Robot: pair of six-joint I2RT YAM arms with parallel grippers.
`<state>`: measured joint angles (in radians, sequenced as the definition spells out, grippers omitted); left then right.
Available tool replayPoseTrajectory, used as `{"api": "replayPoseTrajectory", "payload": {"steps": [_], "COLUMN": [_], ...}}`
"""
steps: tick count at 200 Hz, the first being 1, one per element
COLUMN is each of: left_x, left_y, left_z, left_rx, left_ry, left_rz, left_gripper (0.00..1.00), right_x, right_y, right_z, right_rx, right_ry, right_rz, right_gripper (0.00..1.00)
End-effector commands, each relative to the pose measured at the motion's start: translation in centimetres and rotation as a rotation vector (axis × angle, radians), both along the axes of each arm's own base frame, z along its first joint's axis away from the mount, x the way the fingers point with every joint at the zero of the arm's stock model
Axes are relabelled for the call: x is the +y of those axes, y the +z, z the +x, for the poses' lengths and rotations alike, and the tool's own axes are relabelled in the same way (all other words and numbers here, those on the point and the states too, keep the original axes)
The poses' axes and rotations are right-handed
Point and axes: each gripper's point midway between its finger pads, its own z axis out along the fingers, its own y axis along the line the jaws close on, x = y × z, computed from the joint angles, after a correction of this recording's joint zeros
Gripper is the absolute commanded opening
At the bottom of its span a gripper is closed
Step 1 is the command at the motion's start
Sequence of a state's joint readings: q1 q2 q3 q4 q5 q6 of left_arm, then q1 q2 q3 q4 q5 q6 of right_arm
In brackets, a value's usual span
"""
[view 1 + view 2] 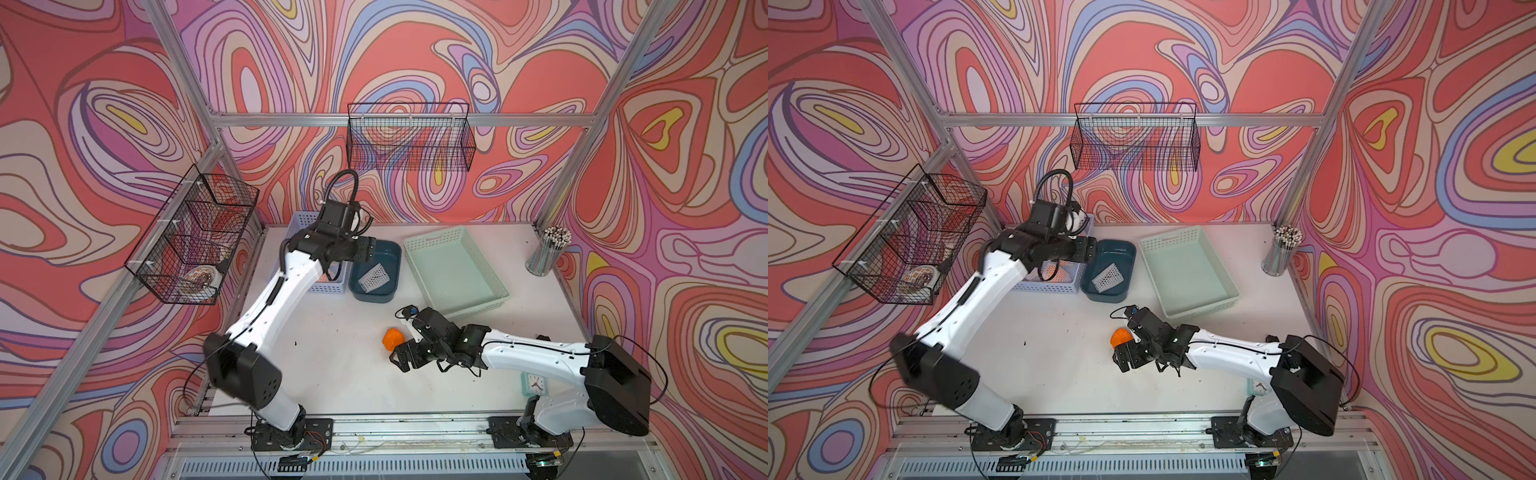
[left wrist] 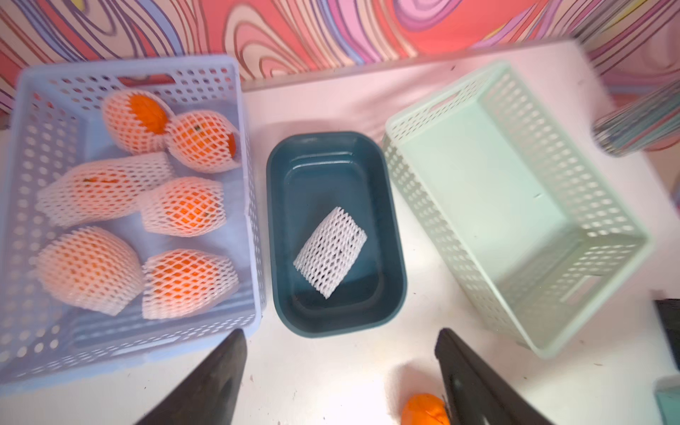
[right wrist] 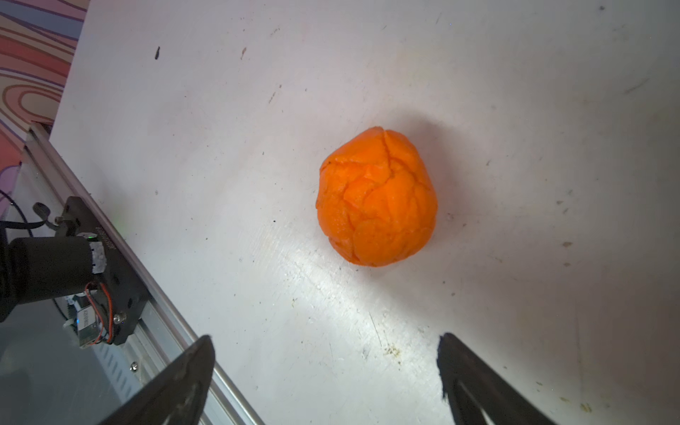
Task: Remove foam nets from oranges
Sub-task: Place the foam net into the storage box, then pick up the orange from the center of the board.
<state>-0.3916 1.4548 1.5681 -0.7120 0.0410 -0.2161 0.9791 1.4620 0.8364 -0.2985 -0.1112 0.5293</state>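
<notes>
Right fingers near bare orange

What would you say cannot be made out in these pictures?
Lavender basket, both top views: the left arm hides most of it and its contents.
Bare orange, left wrist view: cut by the frame edge and a finger.
Wire basket, both top views: contents too small behind mesh.

I see walls on three sides, covered in swirling bands of red, pink, lilac, blue and yellow. A silver metal frame runs along them. A black wire basket hangs on the back wall, and a second wire basket hangs on the left one. The white surface is scuffed, speckled and evenly lit, with a metal rail along its near edge.
</notes>
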Motion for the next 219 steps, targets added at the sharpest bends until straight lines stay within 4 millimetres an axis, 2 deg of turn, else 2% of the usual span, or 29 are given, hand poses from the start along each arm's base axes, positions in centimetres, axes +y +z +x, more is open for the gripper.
{"api": "replayPoseTrajectory", "payload": {"steps": [1, 19, 59, 90, 119, 131, 133, 137, 162, 197, 219], "left_x": [0.6, 1.9, 4.6, 6.3, 7.7, 8.5, 8.6, 8.8, 9.4, 9.4, 9.3], "left_y": [2.8, 3.4, 3.4, 1.5, -0.5, -1.1, -1.2, -1.3, -2.1, -2.4, -2.7], "left_z": [-2.1, -5.4, -12.0, -16.4, -19.6, -20.6, -20.8, -21.0, -22.1, -22.1, -21.9], "left_rx": [-0.139, -0.161, -0.186, -0.135, -0.108, -0.105, -0.105, -0.106, -0.106, -0.097, -0.076], "left_ry": [0.026, 0.027, 0.035, 0.05, 0.07, 0.093, 0.096, 0.102, 0.118, 0.121, 0.124], "left_rz": [-0.135, -0.16, -0.188, -0.195, -0.2, -0.198, -0.198, -0.197, -0.206, -0.207, -0.2], "left_gripper": [0.99, 1.0, 1.0, 1.0, 1.0, 1.0, 1.0, 1.0, 1.0, 1.0, 1.0], "right_x": [1.0, 1.6, 2.8, 3.2, 3.1, 2.9, 2.8, 2.7, 2.9, 3.5, 3.4], "right_y": [0.1, -0.6, -1.7, -3.4, -3.7, -3.4, -4.2, -4.6, -4.7, -5.0, -4.1], "right_z": [1.2, 1.8, 3.5, 4.4, 5.3, 5.6, 5.7, 5.7, 6.1, 6.4, 6.5], "right_rx": [-0.042, -0.049, -0.074, -0.069, -0.096, -0.114, -0.105, -0.104, -0.115, -0.11, -0.122], "right_ry": [-0.011, -0.009, -0.022, -0.033, -0.054, -0.061, -0.061, -0.061, -0.064, -0.05, -0.058], "right_rz": [-0.003, -0.025, -0.06, -0.118, -0.152, -0.167, -0.185, -0.196, -0.207, -0.223, -0.217], "right_gripper": [0.97, 0.97, 0.97, 0.95, 0.93, 0.91, 0.91, 0.91, 0.88, 0.8, 0.77]}}
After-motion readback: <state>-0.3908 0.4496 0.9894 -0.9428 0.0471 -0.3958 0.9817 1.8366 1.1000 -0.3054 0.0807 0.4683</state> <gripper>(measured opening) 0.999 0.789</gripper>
